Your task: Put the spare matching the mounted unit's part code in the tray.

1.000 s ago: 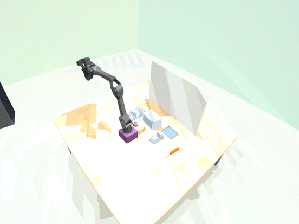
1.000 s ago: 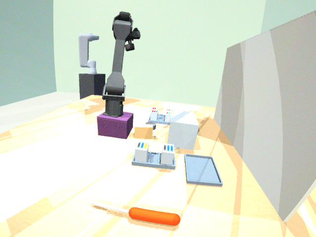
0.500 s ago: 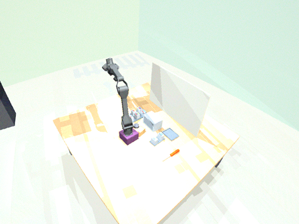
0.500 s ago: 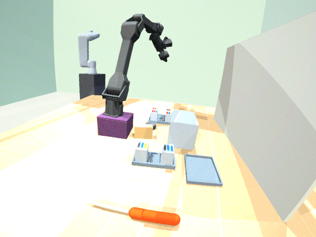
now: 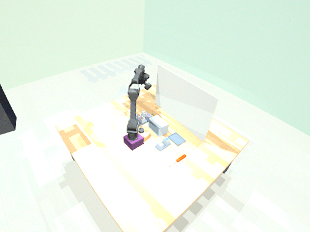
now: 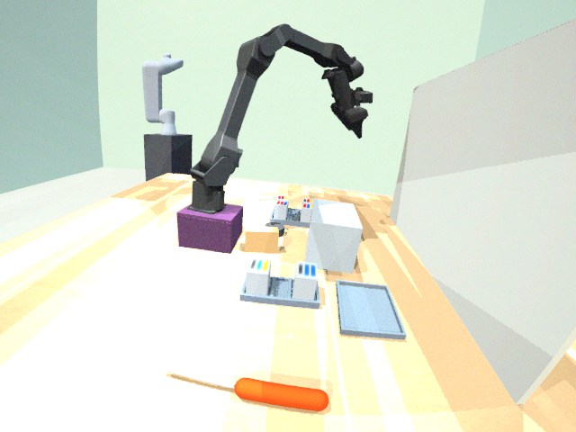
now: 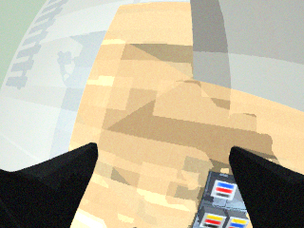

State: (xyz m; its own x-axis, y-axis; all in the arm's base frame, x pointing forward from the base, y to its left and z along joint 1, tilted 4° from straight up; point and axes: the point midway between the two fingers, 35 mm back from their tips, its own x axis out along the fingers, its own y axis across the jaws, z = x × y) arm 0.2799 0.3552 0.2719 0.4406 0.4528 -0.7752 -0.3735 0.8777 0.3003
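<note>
Gripper (image 6: 358, 125) hangs high above the table (image 6: 116, 297), fingers spread wide with nothing between them, angled down beside the tall grey panel (image 6: 488, 195). Spares sit in two holders: a far group (image 6: 293, 206) behind the white mounted unit (image 6: 335, 239), and a near pair (image 6: 281, 279) just left of the blue tray (image 6: 369, 310). An orange screwdriver (image 6: 279, 394) lies nearest the exterior camera.
</note>
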